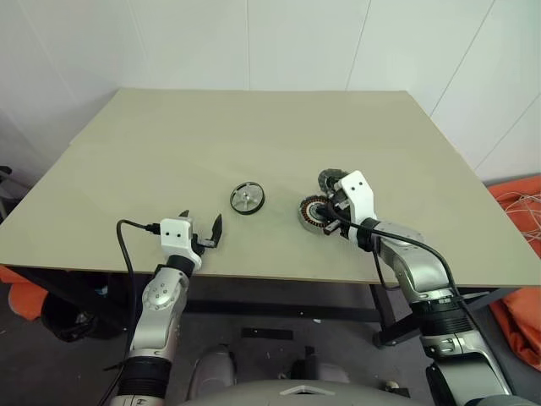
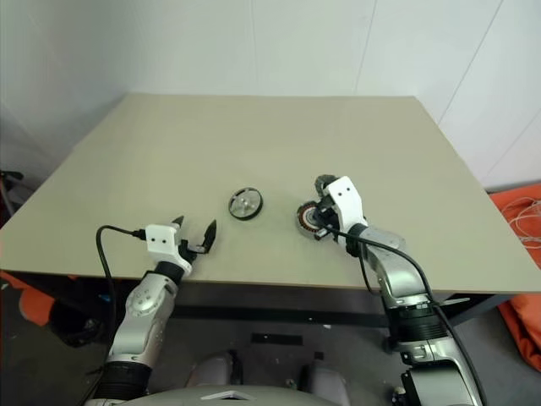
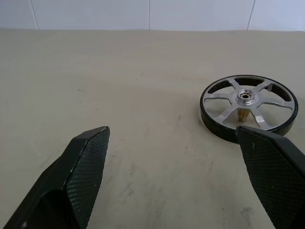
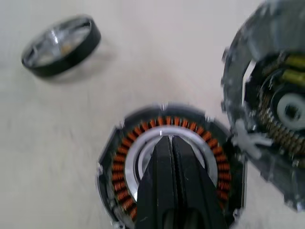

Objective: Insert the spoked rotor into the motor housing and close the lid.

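— White tiled walls stand behind a beige table (image 1: pixel 254 144), yes? What lies on it?

— Three parts, all in the near half. Near the middle lies the rotor (image 1: pixel 247 199), flat, its silver spokes facing up inside the black rim. To the right of it, a little apart, sits the housing (image 1: pixel 314 213) with its ring of copper windings open to the top. Just behind the housing, on the far right side of it, is the lid (image 1: pixel 330 179) — in the right wrist view the two look to be touching or almost touching, I cannot tell which.

— And the grippers?

— The left gripper (image 1: pixel 202 233) hangs over the near edge of the table, pointing level toward the far side, with its two black fingers (image 3: pixel 83 167) spread wide and nothing between them. The rotor lies beyond it, a little to the right, well apart from the fingertips.

— The right one?

— The right gripper (image 4: pixel 167 143) has its fingers pressed together, holding nothing. It points down and to the left, and its tips are over the central hole of the housing — if they touch the metal, I cannot tell.
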Available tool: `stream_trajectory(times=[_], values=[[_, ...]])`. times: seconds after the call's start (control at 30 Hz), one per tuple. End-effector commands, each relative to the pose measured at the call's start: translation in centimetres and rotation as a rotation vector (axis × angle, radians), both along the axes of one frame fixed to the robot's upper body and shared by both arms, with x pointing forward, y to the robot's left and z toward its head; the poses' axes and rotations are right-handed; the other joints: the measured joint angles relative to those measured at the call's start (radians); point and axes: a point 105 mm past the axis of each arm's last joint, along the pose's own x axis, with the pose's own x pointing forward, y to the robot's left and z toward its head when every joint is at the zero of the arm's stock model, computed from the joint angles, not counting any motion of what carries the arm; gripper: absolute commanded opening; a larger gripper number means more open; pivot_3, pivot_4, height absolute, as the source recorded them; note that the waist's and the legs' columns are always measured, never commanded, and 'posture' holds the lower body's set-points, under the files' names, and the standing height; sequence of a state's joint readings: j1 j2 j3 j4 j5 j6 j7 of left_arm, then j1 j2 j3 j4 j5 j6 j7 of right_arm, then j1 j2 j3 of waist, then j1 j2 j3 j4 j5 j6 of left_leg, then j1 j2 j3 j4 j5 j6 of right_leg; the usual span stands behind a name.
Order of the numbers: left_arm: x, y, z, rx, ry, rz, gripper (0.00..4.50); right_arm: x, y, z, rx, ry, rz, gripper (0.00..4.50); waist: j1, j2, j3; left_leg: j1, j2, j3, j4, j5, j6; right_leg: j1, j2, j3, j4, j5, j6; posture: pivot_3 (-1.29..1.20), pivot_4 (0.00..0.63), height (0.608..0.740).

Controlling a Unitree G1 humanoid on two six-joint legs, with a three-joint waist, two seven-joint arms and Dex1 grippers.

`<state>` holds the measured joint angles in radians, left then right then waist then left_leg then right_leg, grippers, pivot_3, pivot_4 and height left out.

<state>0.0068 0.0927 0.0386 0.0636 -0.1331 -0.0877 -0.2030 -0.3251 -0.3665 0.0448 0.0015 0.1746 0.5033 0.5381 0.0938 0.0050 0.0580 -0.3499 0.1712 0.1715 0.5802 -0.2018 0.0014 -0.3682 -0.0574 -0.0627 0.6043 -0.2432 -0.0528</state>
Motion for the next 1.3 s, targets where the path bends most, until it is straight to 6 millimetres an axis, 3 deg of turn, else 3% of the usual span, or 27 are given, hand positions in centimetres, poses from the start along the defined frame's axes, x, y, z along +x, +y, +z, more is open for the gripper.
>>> stream_trajectory(times=[0.03,0.13,0.33,0.5,0.63,0.8,0.97,1.3], values=[[0.4,0.0,1.6,0.012,-0.064,0.001,4.50,0.3,1.3,3.8,0.066,-0.138,0.040,0.01,0.000,0.000,0.000,0.000,0.000,0.000,0.000,0.000,0.000,0.000,0.000,0.000,0.000,0.000,0.000,0.00,0.000,0.740],[0.4,-0.2,1.6,0.032,-0.063,-0.013,4.50,-0.1,1.9,4.0,0.085,-0.144,0.060,0.01,0.000,0.000,0.000,0.000,0.000,0.000,0.000,0.000,0.000,0.000,0.000,0.000,0.000,0.001,-0.002,0.00,0.000,0.740],[0.0,-2.2,2.7,-0.003,-0.050,-0.195,4.50,-1.0,3.2,5.0,0.169,-0.168,0.101,0.01,0.001,0.000,0.000,0.000,0.000,0.000,0.000,0.000,0.000,0.000,0.000,0.000,0.000,0.000,0.000,0.00,0.000,0.740],[0.2,-4.7,4.2,-0.199,0.020,-0.359,4.50,-1.4,3.9,5.1,0.190,-0.166,0.118,0.01,0.002,0.000,0.000,0.000,0.000,0.000,0.000,0.000,-0.001,0.000,0.000,0.000,0.001,0.000,-0.001,0.00,0.000,0.740],[0.4,-5.2,5.2,-0.395,0.097,-0.402,4.50,-1.6,4.2,5.1,0.195,-0.164,0.121,0.01,0.000,0.000,0.000,0.000,0.000,0.001,0.000,0.001,-0.001,-0.001,0.000,0.001,0.001,0.000,-0.001,0.00,0.000,0.740],[0.8,-5.3,5.3,-0.631,0.237,-0.382,4.50,-1.7,4.2,5.0,0.197,-0.160,0.118,0.01,-0.001,0.000,0.000,0.000,0.000,0.001,-0.001,0.001,-0.001,-0.001,0.000,0.001,0.001,0.001,-0.004,0.00,0.000,0.740],[2.0,-4.1,5.6,-0.801,0.294,-0.275,4.50,-1.7,4.3,5.0,0.201,-0.159,0.115,0.01,0.001,0.000,0.000,0.000,0.000,0.001,0.000,0.001,-0.001,-0.001,0.000,0.001,0.001,0.001,-0.004,0.00,0.000,0.740],[3.4,-4.1,4.8,-0.972,0.429,-0.172,4.50,-1.7,4.7,5.0,0.208,-0.160,0.121,0.01,0.002,-0.001,0.001,-0.001,-0.001,0.001,0.000,0.001,-0.001,-0.001,0.000,0.001,0.000,-0.001,0.000,0.00,0.000,0.740]])
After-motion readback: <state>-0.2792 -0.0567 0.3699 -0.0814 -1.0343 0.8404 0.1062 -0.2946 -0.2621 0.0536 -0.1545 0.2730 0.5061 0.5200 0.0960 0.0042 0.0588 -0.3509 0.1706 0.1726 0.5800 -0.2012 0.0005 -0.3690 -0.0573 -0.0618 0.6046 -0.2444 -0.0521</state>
